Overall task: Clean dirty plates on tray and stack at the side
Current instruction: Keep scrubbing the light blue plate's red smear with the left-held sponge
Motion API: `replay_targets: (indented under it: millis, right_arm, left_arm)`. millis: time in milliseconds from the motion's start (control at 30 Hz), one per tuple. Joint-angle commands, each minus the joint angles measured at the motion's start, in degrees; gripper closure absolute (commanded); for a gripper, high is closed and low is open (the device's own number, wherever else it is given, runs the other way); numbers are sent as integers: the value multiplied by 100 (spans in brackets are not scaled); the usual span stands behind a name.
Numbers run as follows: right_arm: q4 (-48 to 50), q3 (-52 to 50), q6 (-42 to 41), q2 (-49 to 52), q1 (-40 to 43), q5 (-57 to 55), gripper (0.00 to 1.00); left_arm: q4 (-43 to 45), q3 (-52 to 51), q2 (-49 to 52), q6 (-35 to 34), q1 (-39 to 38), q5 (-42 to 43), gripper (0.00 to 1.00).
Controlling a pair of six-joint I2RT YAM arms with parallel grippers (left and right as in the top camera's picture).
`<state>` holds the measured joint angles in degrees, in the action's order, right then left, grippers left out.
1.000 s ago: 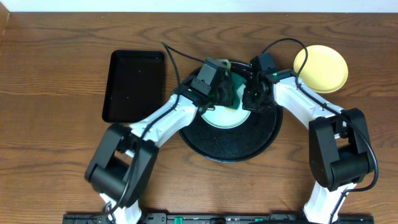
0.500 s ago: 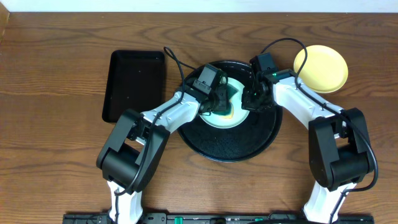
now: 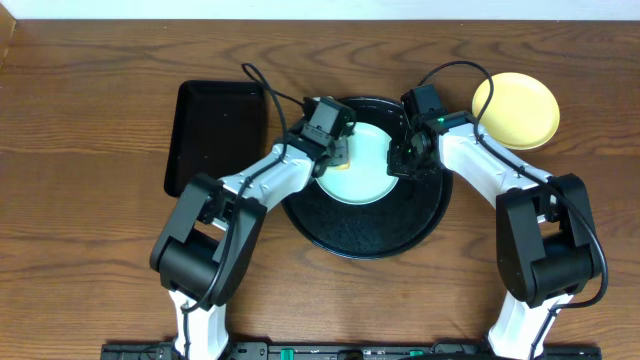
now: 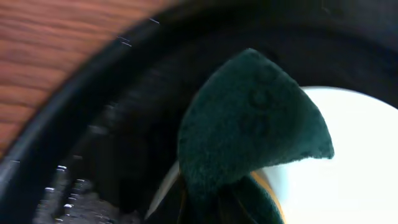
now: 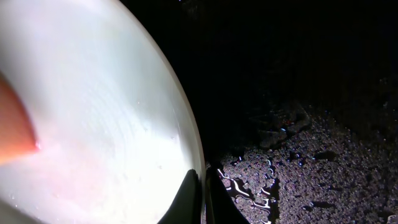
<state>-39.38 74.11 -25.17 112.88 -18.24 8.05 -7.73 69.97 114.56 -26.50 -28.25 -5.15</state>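
A pale mint-white plate (image 3: 366, 166) lies on the large round black tray (image 3: 370, 230). My left gripper (image 3: 335, 150) is shut on a dark green sponge (image 4: 249, 137) with a yellow underside, at the plate's left rim (image 4: 354, 162). My right gripper (image 3: 405, 160) is shut on the plate's right rim, one finger (image 5: 186, 202) over the plate (image 5: 93, 112) and one outside it. An orange-red patch (image 5: 13, 124) shows at the plate's far side. A pale yellow plate (image 3: 516, 110) sits on the bare wood at the back right. A third plate is not in view.
A smaller rectangular black tray (image 3: 215, 135) lies left of the round tray. The round tray's floor (image 5: 311, 149) is wet with droplets. Both arms' cables arch over the back of the round tray. Brown wood tabletop (image 3: 90, 220) surrounds everything.
My left gripper has swept the sponge leftward across the plate, from its middle to its left rim. The right gripper has kept its hold on the right rim.
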Motion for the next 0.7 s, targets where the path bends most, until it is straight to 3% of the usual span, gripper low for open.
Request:
replay_targets:
  millis: [0, 367, 533, 667]
  right_arm:
    - [-186, -9, 61, -2, 20, -483, 99]
    - [-205, -9, 59, -2, 20, -483, 99]
    - [-201, -9, 59, -2, 20, -481, 99]
    - [-181, -9, 59, -2, 20, -481, 99]
  left_arm:
    - [59, -127, 184, 127, 544, -1539, 92]
    - [57, -57, -905, 131, 695, -1340, 92]
    - [9, -59, -1423, 133, 697, -387, 92]
    - [-133, -76, -1410, 0, 695, 933, 92]
